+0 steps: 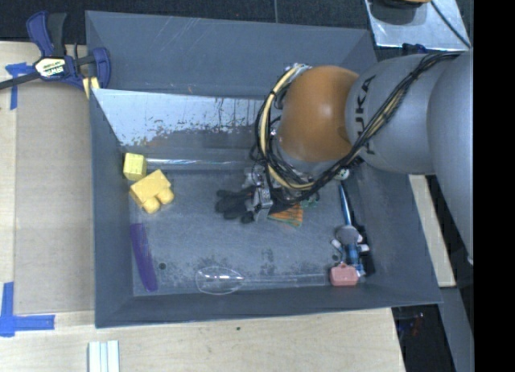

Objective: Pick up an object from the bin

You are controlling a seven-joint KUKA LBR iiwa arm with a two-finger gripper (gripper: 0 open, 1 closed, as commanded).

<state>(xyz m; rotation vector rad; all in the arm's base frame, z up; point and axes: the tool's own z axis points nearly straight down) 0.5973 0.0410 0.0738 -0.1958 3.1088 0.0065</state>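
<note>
My gripper is down near the bin's floor at the middle, under the orange wrist cover. A small black lumpy thing lies right at its left side, touching or nearly touching the fingers. An orange and green thing lies just to the gripper's right, partly hidden by it. Whether anything sits between the fingers is hidden.
Two yellow blocks lie at the left wall. A purple stick rests along the front left. A clear plastic piece lies at the front. A blue-handled tool and a pink block lie at the front right.
</note>
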